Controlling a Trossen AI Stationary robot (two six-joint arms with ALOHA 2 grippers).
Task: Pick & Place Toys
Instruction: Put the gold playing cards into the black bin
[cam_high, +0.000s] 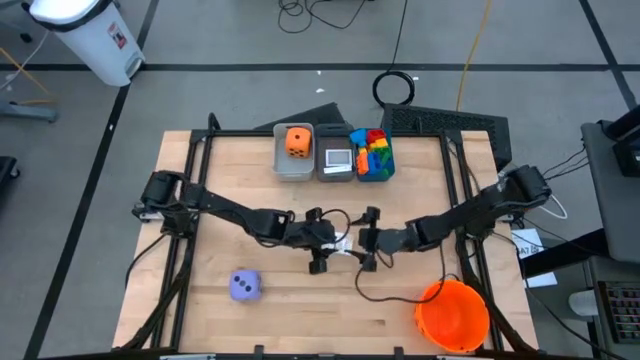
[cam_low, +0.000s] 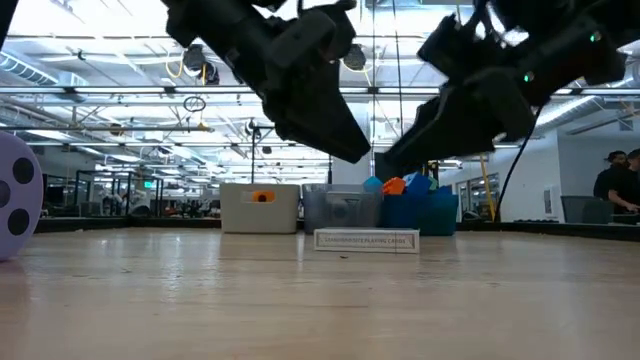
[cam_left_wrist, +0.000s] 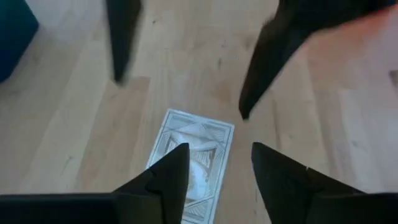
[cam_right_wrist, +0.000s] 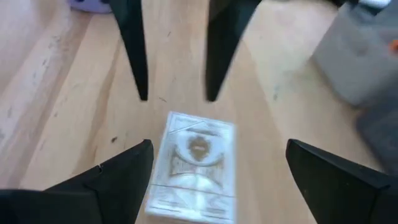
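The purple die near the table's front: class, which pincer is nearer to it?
Left. The left pincer hangs mid-table, to the right of the purple die and farther back; the right pincer faces it from beyond, farther still from the die.

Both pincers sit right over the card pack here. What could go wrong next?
1. The left pincer and right pincer face each other closely above the card pack; their fingers could collide.
2. The pack lies flat on the table, so a grasp may slip or push it.
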